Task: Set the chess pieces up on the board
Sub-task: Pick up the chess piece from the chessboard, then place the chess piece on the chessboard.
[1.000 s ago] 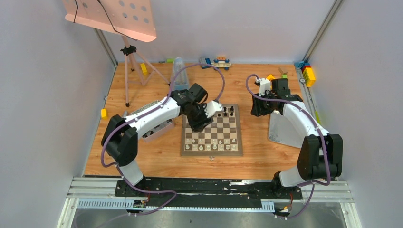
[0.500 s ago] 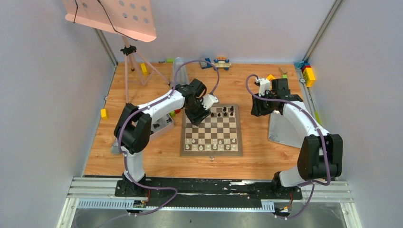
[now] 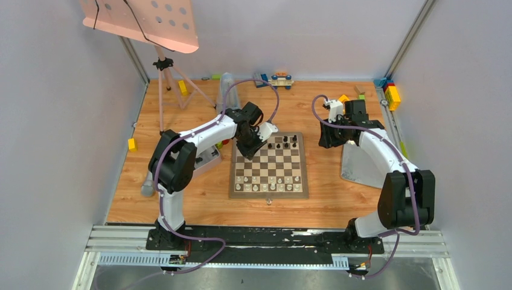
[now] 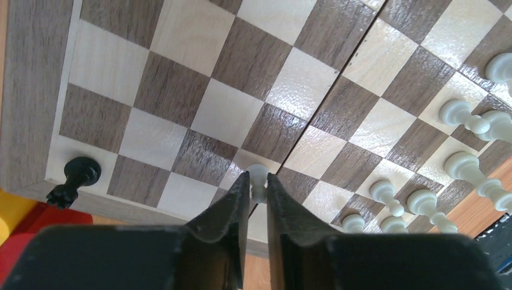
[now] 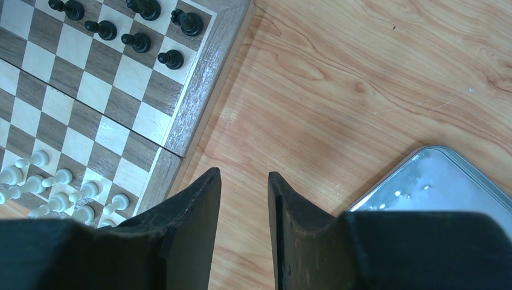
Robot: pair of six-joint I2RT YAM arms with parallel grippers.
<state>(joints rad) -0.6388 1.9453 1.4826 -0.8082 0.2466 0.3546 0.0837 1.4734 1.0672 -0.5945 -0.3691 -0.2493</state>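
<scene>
The wooden checkered board (image 3: 272,158) lies mid-table. Black chess pieces (image 3: 285,142) stand on its far rows, white ones (image 3: 268,184) on its near rows. My left gripper (image 3: 252,147) is over the board's far-left part. In the left wrist view it (image 4: 258,181) is shut on a white pawn (image 4: 259,175), just above a square near the board's edge. A black piece (image 4: 75,176) stands on the corner square. My right gripper (image 5: 244,178) hangs open and empty over bare wood, right of the board (image 5: 199,90).
A grey metal tray (image 3: 356,166) lies under the right arm. A clear container (image 3: 205,162) sits left of the board, with red and yellow blocks (image 4: 12,211) beside it. A music stand's tripod (image 3: 163,90) and toy blocks (image 3: 392,93) line the back. A small metal clasp sits on the board's front edge.
The left arm has come down over the board's far-left part, and its jaws have closed on the white pawn. The right arm has not moved.
</scene>
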